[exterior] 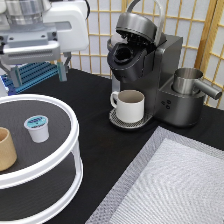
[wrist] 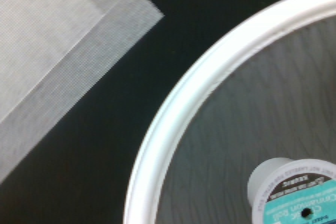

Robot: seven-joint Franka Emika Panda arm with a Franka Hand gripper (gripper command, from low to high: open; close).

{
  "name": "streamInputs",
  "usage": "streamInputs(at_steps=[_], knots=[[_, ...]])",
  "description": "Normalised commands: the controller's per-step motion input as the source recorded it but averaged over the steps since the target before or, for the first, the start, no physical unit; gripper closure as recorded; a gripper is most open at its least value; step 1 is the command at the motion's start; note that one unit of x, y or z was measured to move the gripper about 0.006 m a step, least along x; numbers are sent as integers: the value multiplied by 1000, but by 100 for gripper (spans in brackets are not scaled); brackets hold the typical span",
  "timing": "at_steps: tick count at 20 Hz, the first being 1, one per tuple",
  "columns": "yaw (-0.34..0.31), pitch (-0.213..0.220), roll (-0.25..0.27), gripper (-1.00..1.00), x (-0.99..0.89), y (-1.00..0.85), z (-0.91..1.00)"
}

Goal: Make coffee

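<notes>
A folding screen (exterior: 102, 37) of pale paper panes in a light wooden grid fills the upper part of the frame, with a thicker wooden post (exterior: 214, 35) at the upper right. Below it a black table (exterior: 97, 145) spans the whole width. A grey woven mat (exterior: 175, 185) with a darker border lies at the lower right. The light is soft and even

Staged home-kitchen coffee corner: pod coffee machine (exterior: 145, 70) with mug (exterior: 129, 105), shoji-style screen (exterior: 100, 37) behind, black tabletop (exterior: 100, 145), grey placemat (exterior: 170, 185).
</notes>
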Motion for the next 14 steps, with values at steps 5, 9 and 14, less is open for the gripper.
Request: streamInputs(at_steps=[5,9,14], knots=[[-336,-18,-72,-100,0,0,-97],[-239,0,-80,-100,-121,-79,-211],[-57,-34,-182,-100,-247,-20,-381]])
